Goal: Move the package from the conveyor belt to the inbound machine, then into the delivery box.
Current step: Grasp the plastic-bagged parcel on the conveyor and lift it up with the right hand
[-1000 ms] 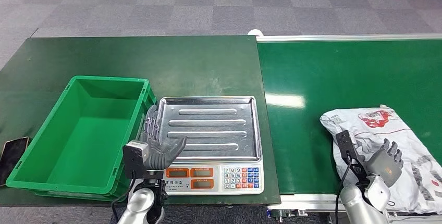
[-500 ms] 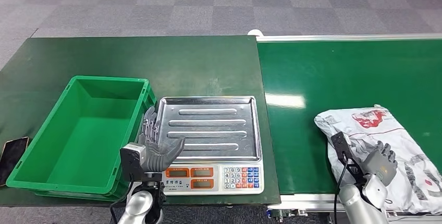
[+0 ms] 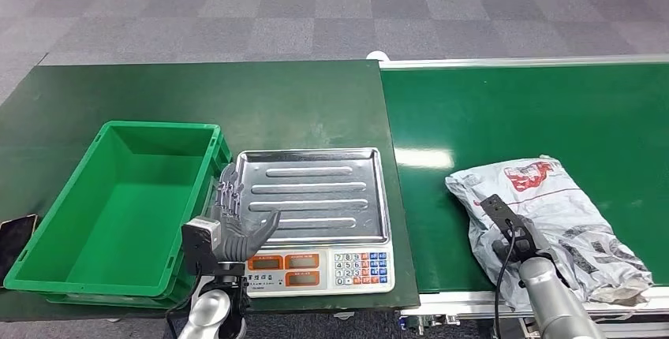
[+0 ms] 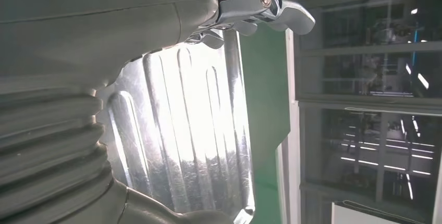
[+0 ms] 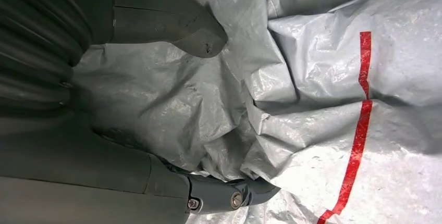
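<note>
Here, right hand (image 5: pixel 172 130) open on red-marked package (image 3: pixel 552 213), print unreadable, left hand (image 3: pixel 237 225) spread empty.

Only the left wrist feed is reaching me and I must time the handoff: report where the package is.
Observer: The package lies on the conveyor belt, near its front edge, right of the scale.
Operator: Report the right hand.
Observer: The right hand is open on the package, thumb and fingers apart, not gripping it.
Operator: Place the delivery box.
Observer: The green delivery box stands just left of the scale, with the left hand beside its right wall, fingers spread and holding nothing.
</note>
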Robot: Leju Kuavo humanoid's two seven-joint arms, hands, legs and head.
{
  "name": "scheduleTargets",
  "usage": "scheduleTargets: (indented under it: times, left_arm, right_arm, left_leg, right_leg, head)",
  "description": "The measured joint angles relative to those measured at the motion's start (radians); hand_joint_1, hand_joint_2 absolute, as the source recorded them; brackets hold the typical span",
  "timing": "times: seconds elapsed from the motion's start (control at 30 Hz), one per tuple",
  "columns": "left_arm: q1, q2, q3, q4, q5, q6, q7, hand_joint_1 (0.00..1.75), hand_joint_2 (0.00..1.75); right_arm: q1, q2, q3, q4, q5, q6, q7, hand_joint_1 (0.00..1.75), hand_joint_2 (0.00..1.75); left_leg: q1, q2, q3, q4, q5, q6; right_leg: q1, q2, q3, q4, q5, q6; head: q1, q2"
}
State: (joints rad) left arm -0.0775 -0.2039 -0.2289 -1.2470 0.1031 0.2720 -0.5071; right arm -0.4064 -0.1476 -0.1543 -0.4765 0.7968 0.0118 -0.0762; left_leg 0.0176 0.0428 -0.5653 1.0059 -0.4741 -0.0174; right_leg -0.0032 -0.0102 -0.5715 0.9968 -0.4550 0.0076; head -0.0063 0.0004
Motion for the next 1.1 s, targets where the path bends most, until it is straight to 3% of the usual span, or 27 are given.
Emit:
scheduleTargets:
  times: [0.13, 0.23, 0.43, 0.57, 0.63, 0.8, 0.97, 1.1]
  left_arm:
    - [-0.007, 0.001, 0.000, 0.005, 0.009, 0.003, -0.006, 0.00, 1.75]
    - [-0.017, 0.001, 0.000, 0.007, 0.018, 0.011, -0.012, 0.00, 1.75]
    - [-0.029, 0.001, 0.000, 0.006, 0.021, 0.015, -0.017, 0.00, 1.75]
    - [-0.029, 0.001, 0.000, 0.007, 0.021, 0.016, -0.017, 0.00, 1.75]
    - [-0.028, 0.002, 0.000, 0.007, 0.023, 0.020, -0.017, 0.00, 1.75]
    - [-0.016, 0.003, 0.000, 0.002, 0.026, 0.035, -0.017, 0.00, 1.75]
    - [0.009, 0.008, 0.000, -0.015, 0.013, 0.051, -0.012, 0.00, 1.75]
    - [0.018, 0.015, 0.000, -0.019, 0.000, 0.052, -0.010, 0.00, 1.75]
  right_arm:
    - [-0.008, 0.001, 0.000, 0.017, -0.061, 0.059, -0.077, 1.15, 1.75]
    - [-0.014, 0.005, 0.000, 0.021, -0.109, 0.082, -0.126, 1.15, 1.75]
    - [-0.026, 0.011, 0.001, 0.023, -0.130, 0.083, -0.138, 1.15, 1.75]
    - [-0.030, 0.015, 0.004, 0.026, -0.134, 0.082, -0.143, 1.75, 1.75]
    - [-0.031, 0.018, 0.011, 0.026, -0.133, 0.068, -0.143, 1.75, 1.75]
    - [-0.037, 0.029, 0.045, 0.026, -0.119, -0.043, -0.110, 1.75, 1.75]
    - [-0.026, 0.031, 0.099, -0.003, -0.065, -0.244, -0.055, 1.75, 1.75]
    - [0.024, 0.036, 0.135, -0.094, -0.096, -0.338, -0.074, 1.75, 1.75]
  left_leg:
    - [0.004, 0.005, 0.015, 0.000, -0.008, -0.002]
    - [0.005, 0.008, 0.022, 0.000, -0.010, -0.001]
    - [0.005, 0.009, 0.021, 0.001, -0.011, -0.001]
    - [0.005, 0.008, 0.023, 0.001, -0.013, -0.001]
    - [0.005, 0.007, 0.024, 0.001, -0.014, -0.001]
    - [0.005, 0.004, 0.024, 0.001, -0.014, 0.000]
    - [0.003, -0.009, 0.024, 0.002, -0.009, 0.000]
    - [0.002, -0.016, 0.015, 0.002, -0.007, -0.001]
  right_leg:
    - [0.003, 0.005, 0.016, -0.003, -0.005, -0.002]
    - [0.004, 0.009, 0.022, -0.003, -0.003, -0.001]
    - [0.004, 0.010, 0.021, -0.003, -0.003, -0.001]
    - [0.004, 0.009, 0.023, -0.003, -0.005, -0.001]
    - [0.004, 0.009, 0.025, -0.003, -0.007, 0.000]
    - [0.004, 0.006, 0.026, -0.003, -0.008, 0.000]
    - [0.003, -0.005, 0.021, -0.002, -0.008, 0.001]
    - [0.002, -0.012, 0.015, -0.002, -0.008, 0.001]
  head:
    - [0.000, 0.000]
    - [0.000, 0.000]
    - [0.000, 0.000]
    - [0.000, 0.000]
    - [0.000, 0.000]
    - [0.000, 0.000]
    - [0.000, 0.000]
    - [0.000, 0.000]
